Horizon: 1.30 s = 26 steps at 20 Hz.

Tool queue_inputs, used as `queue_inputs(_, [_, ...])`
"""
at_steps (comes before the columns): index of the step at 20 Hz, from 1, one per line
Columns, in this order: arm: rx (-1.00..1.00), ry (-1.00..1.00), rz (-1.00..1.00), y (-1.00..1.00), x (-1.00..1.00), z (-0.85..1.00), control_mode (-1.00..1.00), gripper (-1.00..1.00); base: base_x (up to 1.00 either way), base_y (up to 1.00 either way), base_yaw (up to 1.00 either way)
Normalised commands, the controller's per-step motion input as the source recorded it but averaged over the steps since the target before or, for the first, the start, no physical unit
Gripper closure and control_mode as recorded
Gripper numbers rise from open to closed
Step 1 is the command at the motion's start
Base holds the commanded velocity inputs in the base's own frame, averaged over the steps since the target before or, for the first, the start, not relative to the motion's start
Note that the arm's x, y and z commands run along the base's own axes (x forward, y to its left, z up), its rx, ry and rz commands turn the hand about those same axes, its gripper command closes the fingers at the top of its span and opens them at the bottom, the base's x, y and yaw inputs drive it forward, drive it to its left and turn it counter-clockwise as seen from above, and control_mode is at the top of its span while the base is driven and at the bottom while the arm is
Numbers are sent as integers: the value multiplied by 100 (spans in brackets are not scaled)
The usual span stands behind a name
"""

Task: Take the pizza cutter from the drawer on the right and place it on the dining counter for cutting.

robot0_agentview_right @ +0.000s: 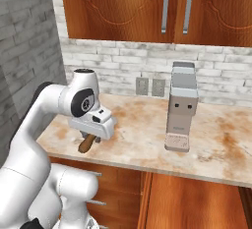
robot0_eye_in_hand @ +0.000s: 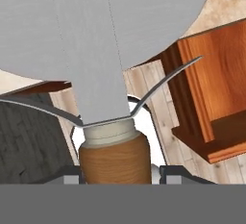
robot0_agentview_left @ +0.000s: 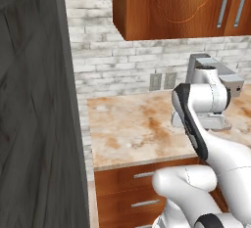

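My gripper (robot0_eye_in_hand: 116, 180) is shut on the pizza cutter (robot0_eye_in_hand: 96, 35), clamping its brown wooden handle (robot0_eye_in_hand: 114, 158) at the bottom of the hand view. The round grey metal wheel spreads across the top of that view. Below and to the right of the wheel, the reddish-brown drawer (robot0_eye_in_hand: 211, 122) stands open, showing its plain wood inside. In the right base view the hand (robot0_agentview_right: 93, 122) hovers over the front left of the brick-backed worktop (robot0_agentview_right: 138, 125), with the cutter's handle (robot0_agentview_right: 87, 143) sticking down out of it. The dining counter is out of view.
A grey coffee machine (robot0_agentview_right: 181, 107) stands on the worktop to the right of the hand. Wooden wall cabinets (robot0_agentview_right: 147, 7) hang above. A tall dark panel (robot0_agentview_left: 34, 124) closes the left side. Closed drawer fronts (robot0_agentview_left: 142, 188) sit under the worktop edge.
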Motion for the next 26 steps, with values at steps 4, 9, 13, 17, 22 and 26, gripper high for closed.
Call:
queue_inputs(4, [0,-1,0,2,0,0,100,100,-56,12,5])
queue_inputs(9, [0,0,0,0,0,0,100,100,-78,32,38])
queue_inputs(13, [0,0,0,0,0,0,100,100,-20,33,71])
queue_inputs(17, [0,0,0,0,0,0,100,100,-13,34,91])
queue_inputs(22, [0,0,0,0,0,0,100,100,-11,13,100])
queue_inputs(26, [0,0,0,0,0,0,100,100,-6,7,100])
